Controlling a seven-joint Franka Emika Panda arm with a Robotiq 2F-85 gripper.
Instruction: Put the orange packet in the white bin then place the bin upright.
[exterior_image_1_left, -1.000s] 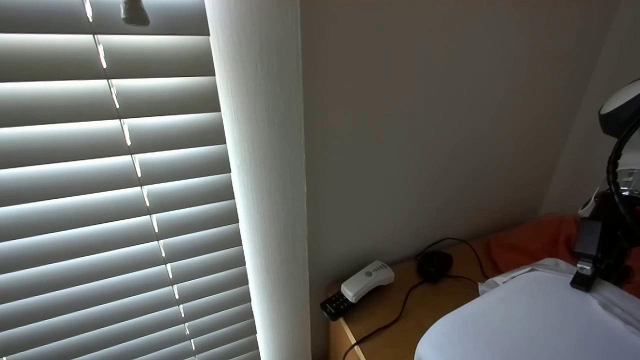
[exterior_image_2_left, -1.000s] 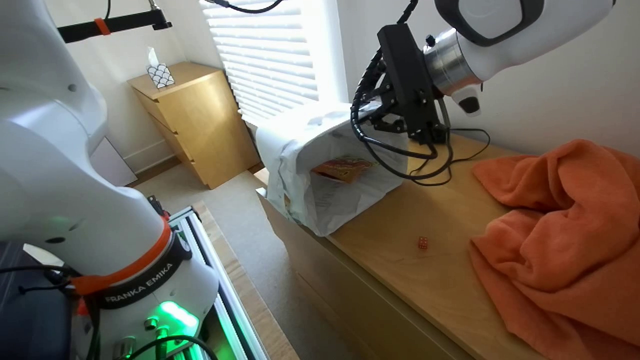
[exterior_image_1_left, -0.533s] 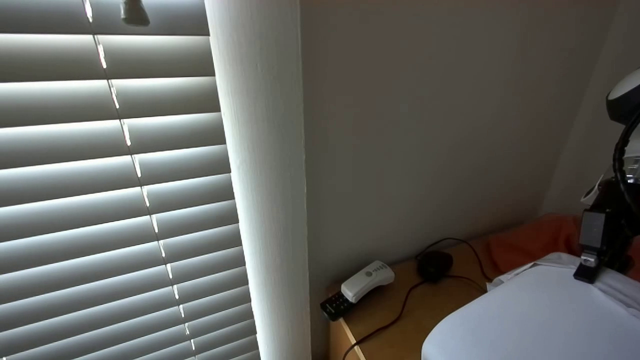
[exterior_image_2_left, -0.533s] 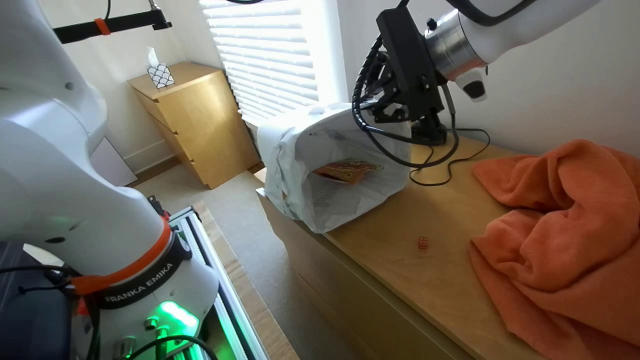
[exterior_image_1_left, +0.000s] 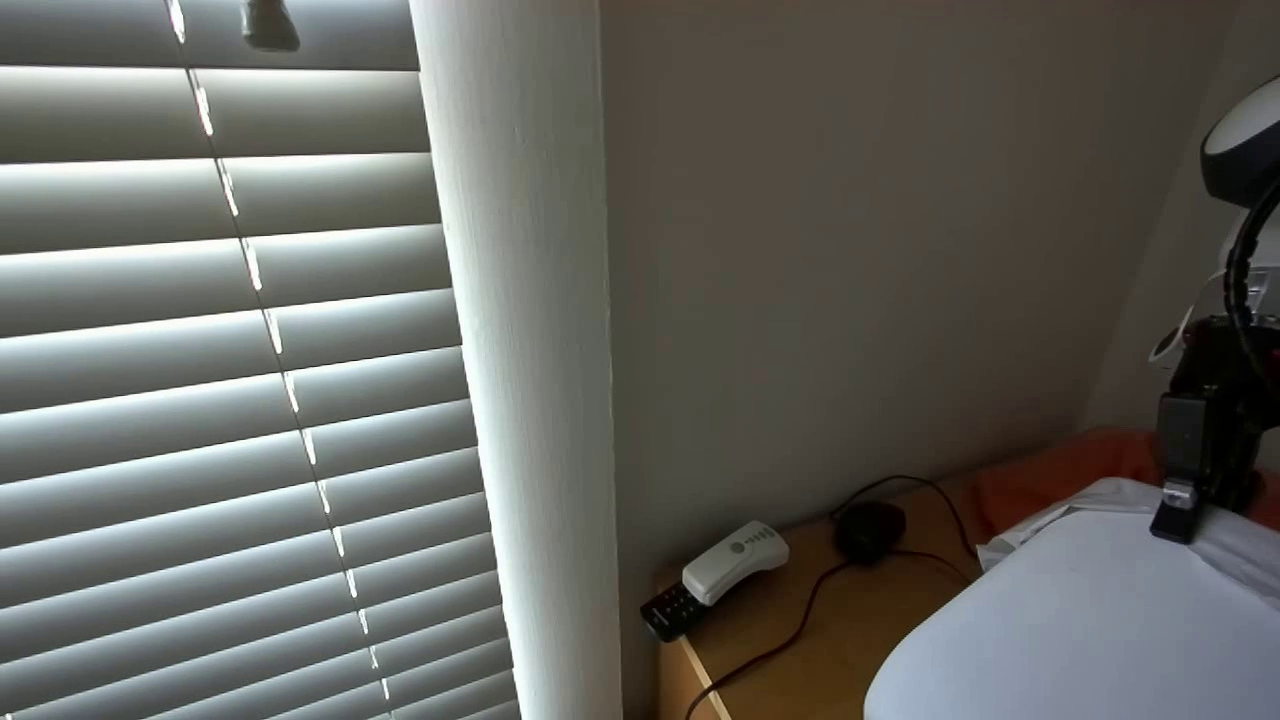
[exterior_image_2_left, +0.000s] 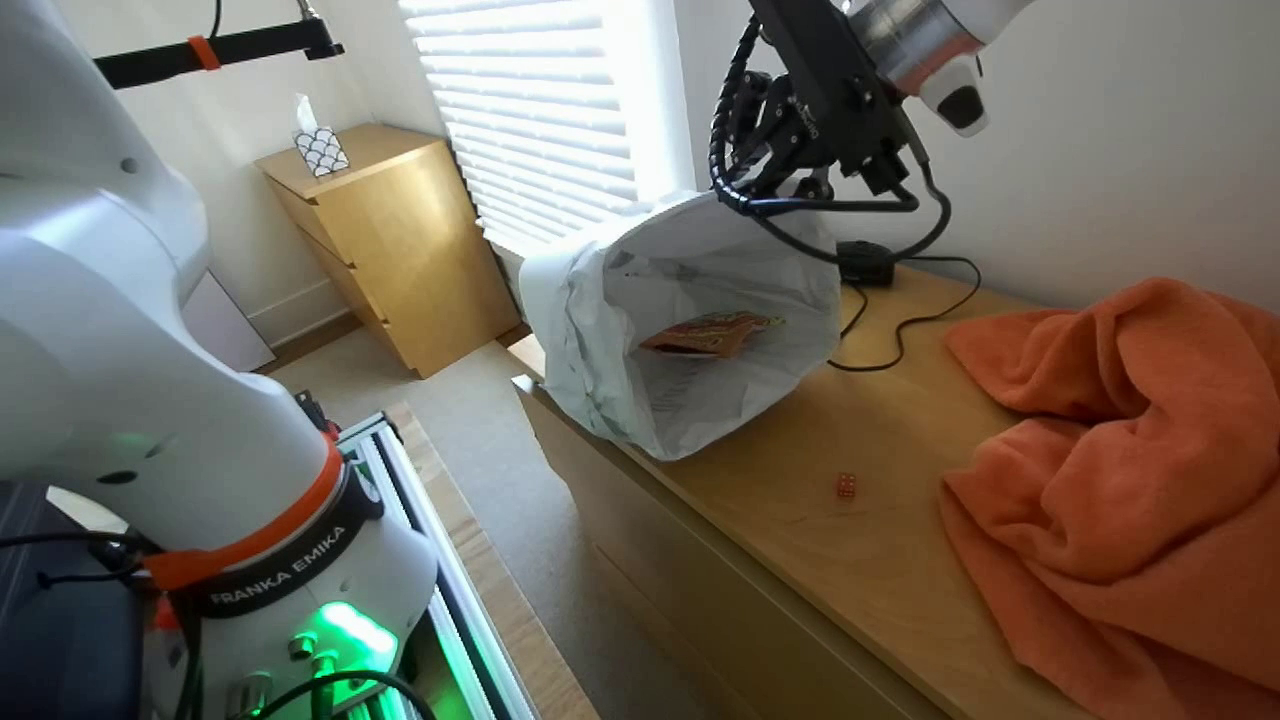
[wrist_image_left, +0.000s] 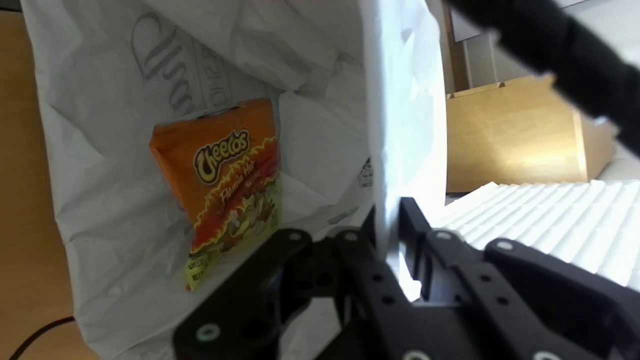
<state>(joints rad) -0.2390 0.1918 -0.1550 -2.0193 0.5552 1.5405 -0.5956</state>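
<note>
Orange Cheetos packet (wrist_image_left: 225, 175) lies inside the white bin (exterior_image_2_left: 562, 305), which is tipped sideways. Hand (wrist_image_left: 389, 225) grips its rim.

White bin (exterior_image_2_left: 700, 285): on a tilt, mouth facing camera in an exterior view, skewed toward 4 o'clock; inner surface creased, grey lettering at 10 o'clock in the wrist view. Smooth outer wall at 4 o'clock in an exterior view, partly out of frame. Orange packet (wrist_image_left: 225, 190): inside bin, 9 o'clock in wrist view. Printed "Cheetos"; orange end toward 12, red across middle, yellowish narrow tip toward 7.
</note>
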